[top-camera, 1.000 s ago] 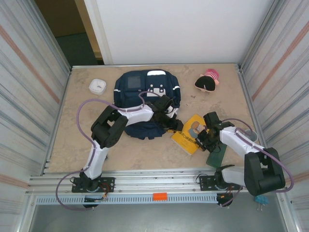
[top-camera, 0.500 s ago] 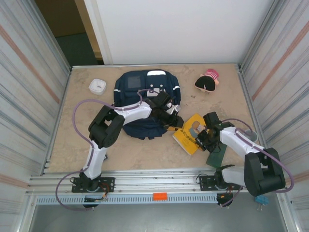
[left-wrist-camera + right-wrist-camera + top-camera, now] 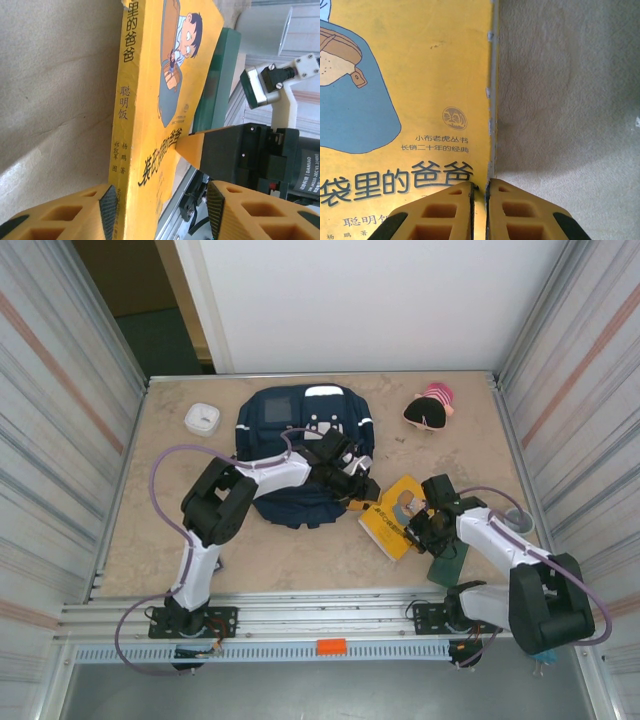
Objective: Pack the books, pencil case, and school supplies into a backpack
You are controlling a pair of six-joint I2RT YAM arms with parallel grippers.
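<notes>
yellow book (image 3: 392, 523), navy backpack (image 3: 300, 425), green book (image 3: 449, 566)

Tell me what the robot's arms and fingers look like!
The left arm and right arm are white tubes with chunky black joints. A thin purple cable loops along each one. The fingers are orange-yellow blocks with hollow pockets and dark pads.

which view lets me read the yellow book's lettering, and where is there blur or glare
Left wrist: yellow book lettering is sharp and readable, and the background at top right is washed out. Right wrist: cover print is crisp, and the table is evenly lit. Top external: lettering is too small to read, and the light is even.
</notes>
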